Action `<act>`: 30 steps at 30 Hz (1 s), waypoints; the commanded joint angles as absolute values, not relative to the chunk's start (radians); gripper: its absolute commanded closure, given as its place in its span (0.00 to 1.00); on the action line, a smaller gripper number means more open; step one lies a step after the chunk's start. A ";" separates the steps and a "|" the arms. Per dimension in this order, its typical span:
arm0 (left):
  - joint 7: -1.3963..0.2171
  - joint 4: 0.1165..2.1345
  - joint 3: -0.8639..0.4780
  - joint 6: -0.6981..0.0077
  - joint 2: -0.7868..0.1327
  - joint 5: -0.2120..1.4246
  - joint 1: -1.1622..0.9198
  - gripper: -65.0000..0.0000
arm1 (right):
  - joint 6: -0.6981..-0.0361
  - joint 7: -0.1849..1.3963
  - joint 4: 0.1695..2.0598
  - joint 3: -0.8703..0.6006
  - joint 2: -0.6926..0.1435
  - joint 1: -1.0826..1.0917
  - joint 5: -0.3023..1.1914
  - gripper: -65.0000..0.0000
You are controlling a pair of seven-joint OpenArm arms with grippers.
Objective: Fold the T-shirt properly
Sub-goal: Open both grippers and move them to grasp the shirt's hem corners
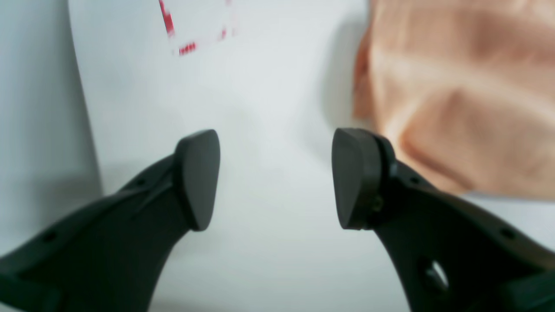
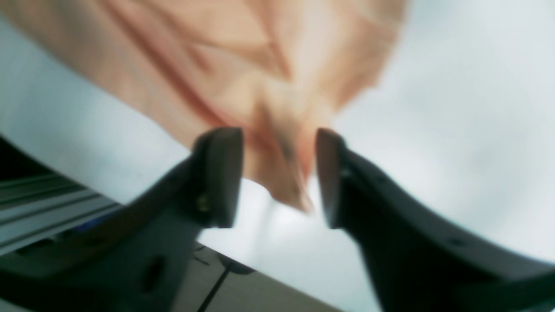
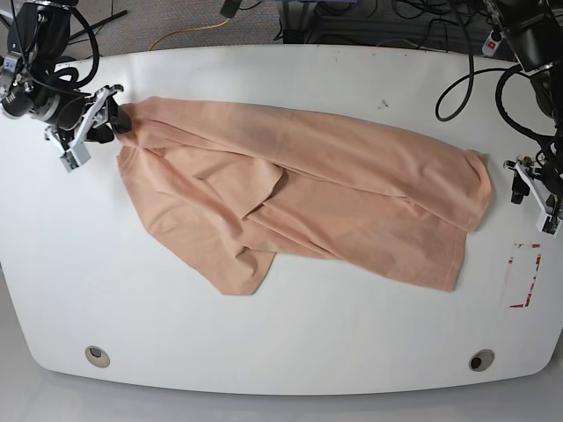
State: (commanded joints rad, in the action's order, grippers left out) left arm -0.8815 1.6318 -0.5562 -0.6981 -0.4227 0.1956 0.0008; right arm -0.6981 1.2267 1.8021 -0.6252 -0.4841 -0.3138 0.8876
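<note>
The peach-pink T-shirt (image 3: 334, 185) lies crumpled and spread across the white table (image 3: 290, 334), with a folded flap near its middle. My right gripper (image 3: 119, 119) is at the shirt's far left corner. In the right wrist view it (image 2: 277, 173) is open, and a bunched corner of the shirt (image 2: 225, 56) sits between its fingers. My left gripper (image 3: 521, 185) is open and empty just off the shirt's right edge. In the left wrist view it (image 1: 275, 177) is over bare table, with the shirt (image 1: 468, 86) right of it. The collar is not visible.
A red dashed rectangle (image 3: 525, 274) is marked on the table near the left gripper; it also shows in the left wrist view (image 1: 190, 30). Two round holes (image 3: 98, 355) (image 3: 479, 360) sit near the front edge. Cables (image 3: 466, 79) lie at the back right. The table edge is close below the right gripper.
</note>
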 joint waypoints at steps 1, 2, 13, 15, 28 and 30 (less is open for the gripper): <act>-0.881 1.635 -0.559 -0.698 -0.417 0.196 0.001 0.42 | -0.698 1.239 1.799 -0.642 -0.478 -0.303 0.888 0.30; -0.881 1.639 -0.562 -0.698 -0.412 0.196 0.002 0.42 | -0.698 1.247 1.796 -0.661 -0.470 -0.291 0.886 0.24; -0.880 1.641 -0.564 -0.698 -0.334 0.197 0.059 0.42 | -0.698 1.244 1.504 -0.659 -0.415 0.022 0.809 0.15; -0.880 1.641 -0.564 -0.698 -0.323 0.197 0.088 0.42 | -0.698 1.241 1.451 -0.634 -0.409 0.096 0.725 0.15; -0.880 1.641 -0.564 -0.690 -0.286 0.197 0.142 0.42 | -0.698 0.969 0.987 -0.490 -0.394 0.380 0.417 0.15; -0.880 1.641 -0.564 -0.690 -0.286 0.197 0.142 0.42 | -0.698 0.924 0.912 -0.490 -0.394 0.400 0.401 0.15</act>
